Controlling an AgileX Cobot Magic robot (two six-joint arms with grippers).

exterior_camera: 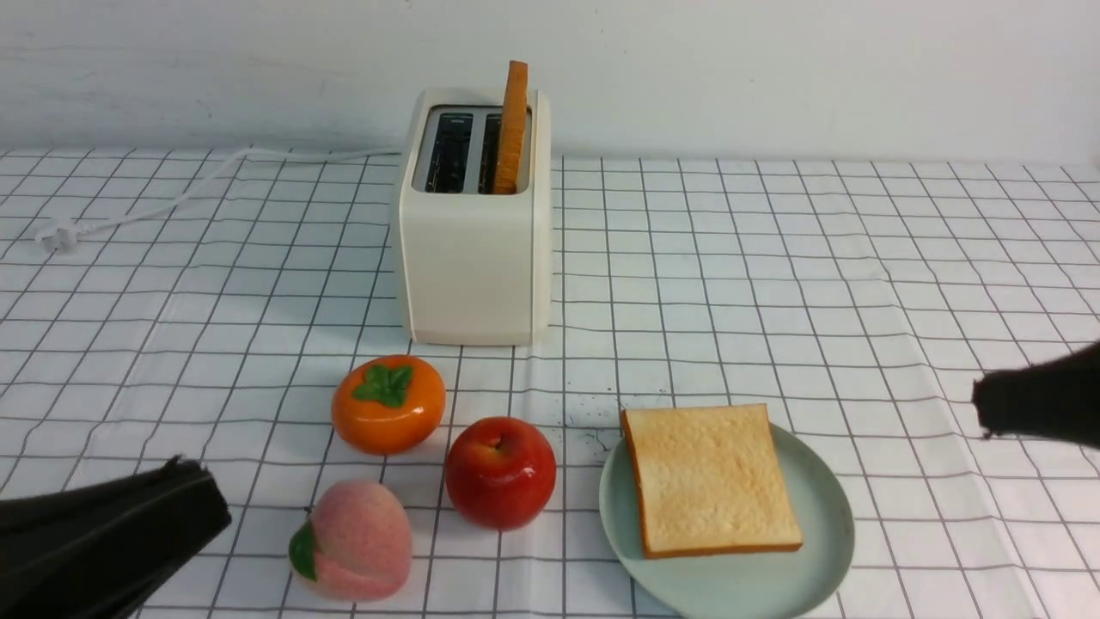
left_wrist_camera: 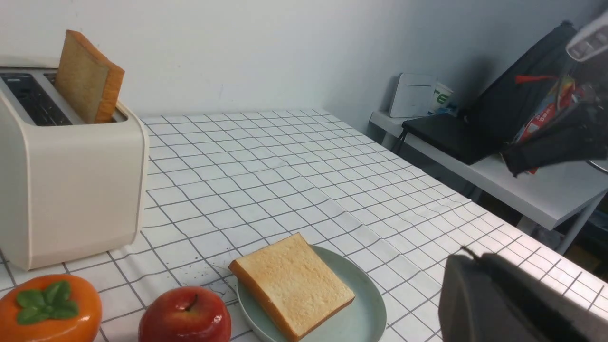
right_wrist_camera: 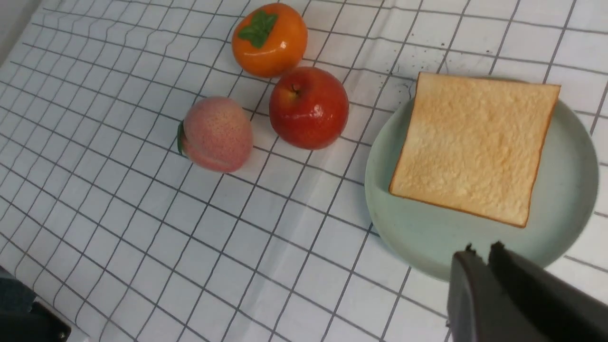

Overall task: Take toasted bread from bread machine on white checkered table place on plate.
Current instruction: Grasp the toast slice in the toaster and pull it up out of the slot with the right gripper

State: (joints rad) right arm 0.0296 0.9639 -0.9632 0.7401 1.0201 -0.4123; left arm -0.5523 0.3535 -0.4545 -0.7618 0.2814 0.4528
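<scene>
Orange-brown crust and part of a broad face are what the upright slice of toasted bread (exterior_camera: 514, 129) shows above the right-hand slot of the toaster (exterior_camera: 473, 266), which stands toward the far edge of the bench (exterior_camera: 859, 284). A pinch on that thin edge could slip. A pull that is not straight up could drag the slice against the slot and shift or tip the toaster, which looks light. The plate (exterior_camera: 825, 533) at the near edge already carries a flat slice (exterior_camera: 709, 477) whose far corners overhang the rim, so a second one set down off-centre may slide onto the cloth. Both slices are square, pale gold on the faces and darker at the crust.

A persimmon (exterior_camera: 388, 404), an apple (exterior_camera: 500, 471) and a peach (exterior_camera: 357, 540) crowd between the toaster and the near edge, just left of the plate, and a low carry could knock them. The left gripper (exterior_camera: 223, 514) at the near-left corner and the right gripper (exterior_camera: 980, 406) by the right edge both have their jaws together and hold nothing.
</scene>
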